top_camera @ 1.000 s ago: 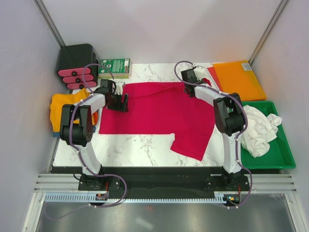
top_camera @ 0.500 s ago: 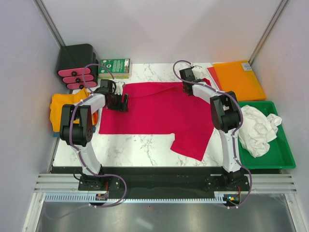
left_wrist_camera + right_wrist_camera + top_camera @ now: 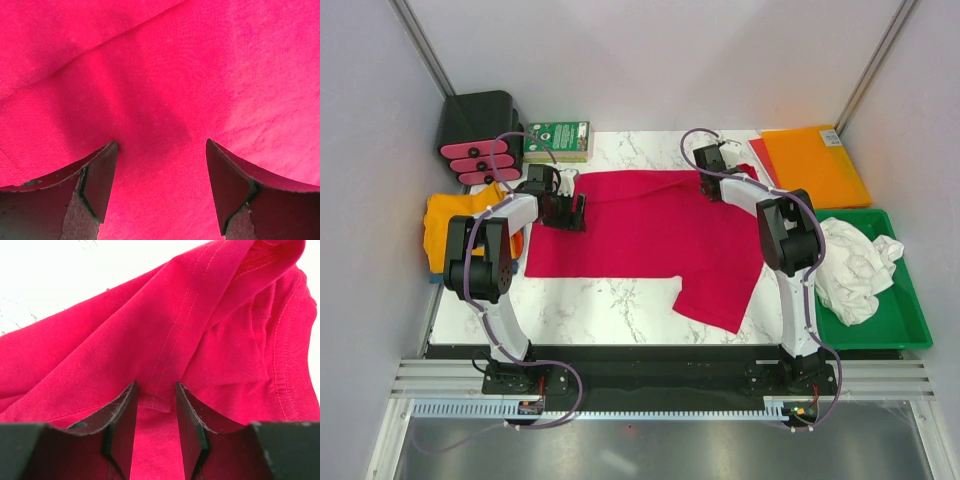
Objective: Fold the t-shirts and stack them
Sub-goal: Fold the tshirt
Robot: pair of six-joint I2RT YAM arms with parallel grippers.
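The crimson-red t-shirt (image 3: 650, 235) lies spread on the marble table, with a flap reaching toward the near edge at the right. My left gripper (image 3: 578, 212) hangs over the shirt's far-left part, its jaws wide open above flat red cloth (image 3: 165, 75), nothing between them (image 3: 160, 145). At the shirt's far-right corner sits my right gripper (image 3: 708, 185). Its jaws stand narrow but apart (image 3: 155, 386), astride a stitched hem fold of the red cloth (image 3: 125, 340). A golden-yellow t-shirt (image 3: 445, 220) is bunched at the left edge. A white t-shirt (image 3: 855, 265) lies crumpled in the tray.
The green tray (image 3: 910, 320) stands at the right, with a stiff orange sheet (image 3: 815, 165) behind it. A black box with pink pads (image 3: 480, 130) and a green book (image 3: 558, 140) stand at the back left. Bare marble (image 3: 600, 300) shows near the front.
The right arm has shifted slightly left at the shirt's far-right corner, its jaws narrowing and widening a little. The left arm and the shirt have not moved.
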